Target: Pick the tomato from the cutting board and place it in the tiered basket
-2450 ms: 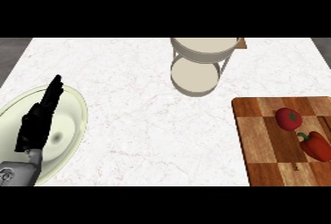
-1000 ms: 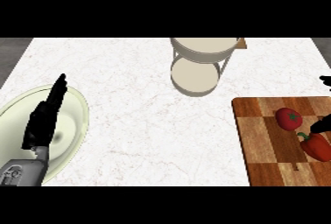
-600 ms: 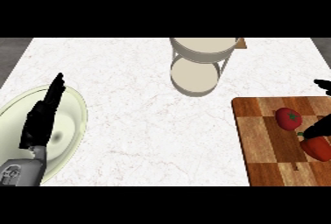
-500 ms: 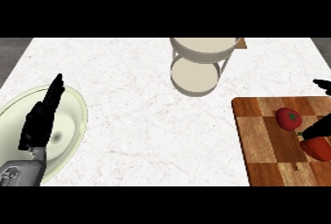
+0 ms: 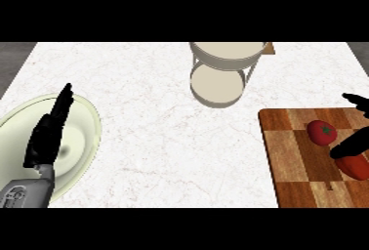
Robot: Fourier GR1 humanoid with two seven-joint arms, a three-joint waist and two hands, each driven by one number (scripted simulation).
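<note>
- The tomato (image 5: 322, 133) lies on the cutting board (image 5: 296, 161) at the right of the counter (image 5: 158, 122), with a second red vegetable (image 5: 355, 167) just beside it toward the board's right edge.
- The right hand (image 5: 351, 145) comes in from the right edge, spread wide: one finger (image 5: 355, 100) shows above the tomato and another sits just right of it, neither curled round it.
- The step in hand appears to be the reach, with the grasp not yet made.
- The next move calls for closing round the tomato alone, then lifting and carrying it to the tiered basket (image 5: 225, 68) at the counter's far edge.
- The left hand (image 5: 48, 132) rests straight-fingered over the pale plate (image 5: 83, 122) at the left.
</note>
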